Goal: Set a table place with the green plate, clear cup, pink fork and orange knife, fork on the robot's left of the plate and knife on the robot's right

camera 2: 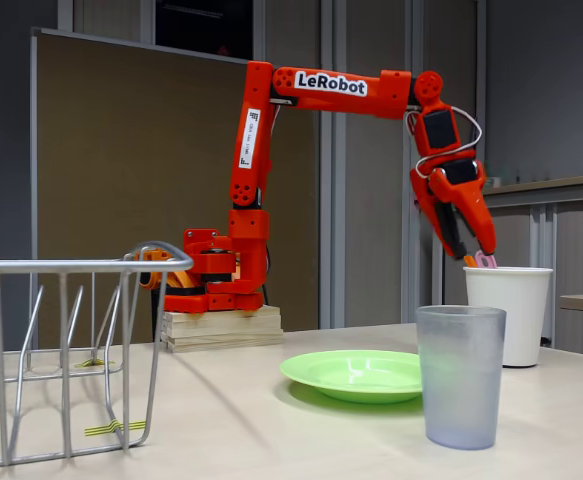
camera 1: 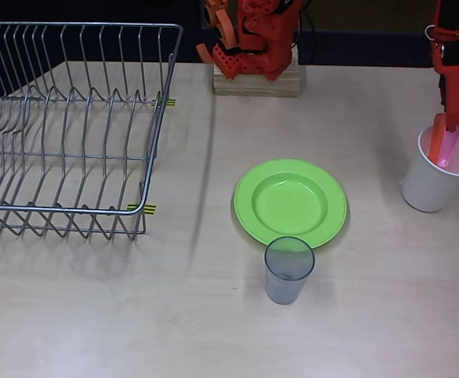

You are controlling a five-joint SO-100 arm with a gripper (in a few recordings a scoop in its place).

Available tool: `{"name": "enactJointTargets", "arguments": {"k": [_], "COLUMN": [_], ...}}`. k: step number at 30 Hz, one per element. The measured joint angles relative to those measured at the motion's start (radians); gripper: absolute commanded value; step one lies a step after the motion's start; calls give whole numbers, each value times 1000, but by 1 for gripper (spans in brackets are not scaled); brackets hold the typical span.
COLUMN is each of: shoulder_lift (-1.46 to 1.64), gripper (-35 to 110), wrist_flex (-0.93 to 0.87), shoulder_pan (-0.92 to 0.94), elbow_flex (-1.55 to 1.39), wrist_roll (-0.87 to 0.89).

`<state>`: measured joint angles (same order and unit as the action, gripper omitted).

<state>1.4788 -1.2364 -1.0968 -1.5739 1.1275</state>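
The green plate [camera 1: 290, 201] [camera 2: 356, 374] lies flat mid-table. The clear cup [camera 1: 288, 269] [camera 2: 459, 376] stands upright just in front of it, touching its near rim in the overhead view. The pink fork [camera 1: 449, 146] [camera 2: 486, 260] and the orange knife [camera 1: 436, 133] [camera 2: 468, 261] stand inside a white paper cup [camera 1: 426, 189] [camera 2: 508, 315] at the right, their tops just above its rim. My gripper [camera 1: 449, 126] [camera 2: 478, 256] points down into that cup's mouth, fingertips at the fork's top. The fingers stand part open; they are not clamped on the fork.
A wire dish rack [camera 1: 64, 126] [camera 2: 66, 350] fills the left part of the table. The arm's base [camera 1: 253, 47] [camera 2: 216, 285] sits on a wooden block at the back. Bare tabletop lies left, right and in front of the plate.
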Motion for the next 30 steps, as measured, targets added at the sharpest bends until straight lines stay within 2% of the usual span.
{"name": "enactJointTargets", "arguments": {"k": [12,21,30], "shoulder_lift": [-11,-35,-35], "gripper": [17,2,1], "wrist_flex": [71,89,80], "shoulder_pan": [21,44,46], "elbow_flex": [-71,-71,-48], "wrist_roll": [-18,-25,-34]}}
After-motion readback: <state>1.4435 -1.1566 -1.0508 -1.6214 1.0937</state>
